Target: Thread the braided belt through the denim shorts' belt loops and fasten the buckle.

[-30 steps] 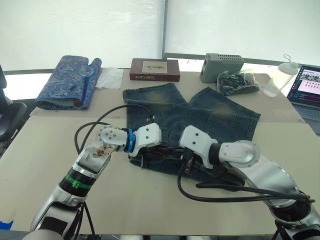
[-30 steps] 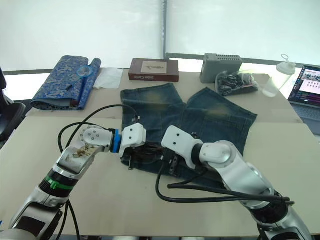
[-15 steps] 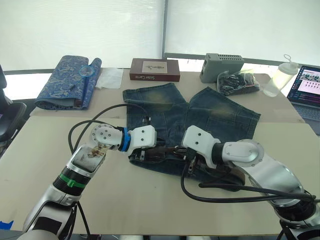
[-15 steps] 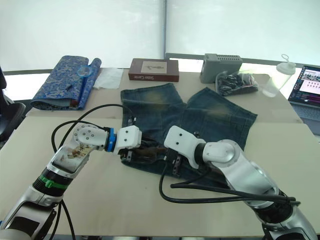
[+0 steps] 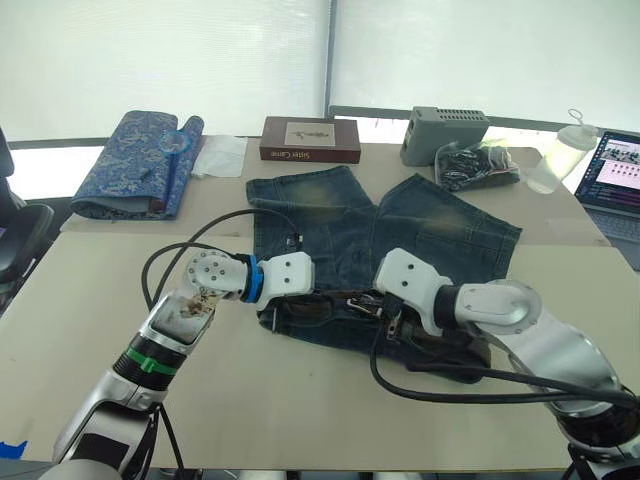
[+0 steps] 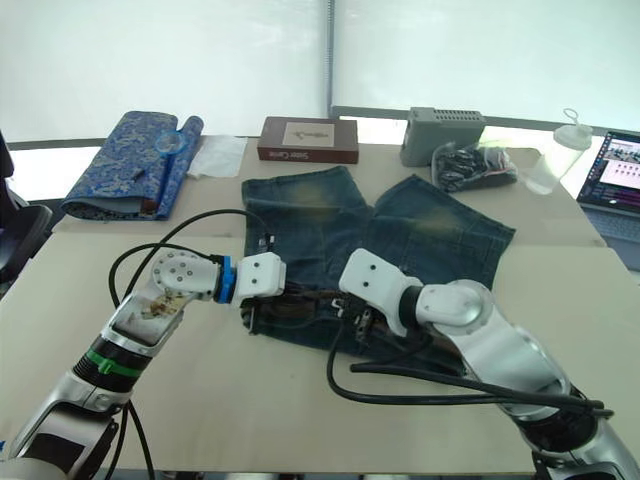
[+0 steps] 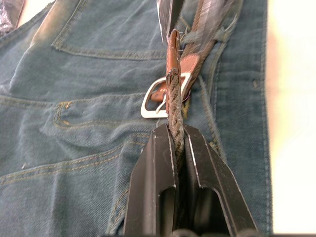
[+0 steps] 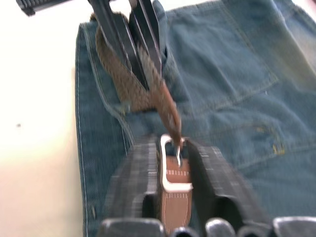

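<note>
The denim shorts [image 5: 440,235] lie flat on the table, waistband toward me. The braided belt [image 7: 174,98] runs along that waistband [image 8: 106,94]; I cannot make out the belt loops. My left gripper [image 7: 178,129] is shut on the belt's braided tip, which is above the silver buckle [image 7: 153,106]. My right gripper [image 8: 173,143] is open above the buckle [image 8: 175,173] and its brown leather tab. From the head views the two grippers [image 5: 325,298] [image 5: 388,312] face each other over the waistband, a short length of belt between them.
Along the table's far edge sit a blue patterned fabric roll [image 5: 140,160], a white cloth [image 5: 220,155], a brown box [image 5: 310,140], a grey box [image 5: 443,133], a bag of dark items [image 5: 478,163], a plastic bottle [image 5: 558,160] and a laptop [image 5: 615,170]. Black cables [image 5: 450,385] loop over the near table.
My right gripper has shifted slightly to the right. The left gripper swung a little left and back, keeping hold of the belt tip.
</note>
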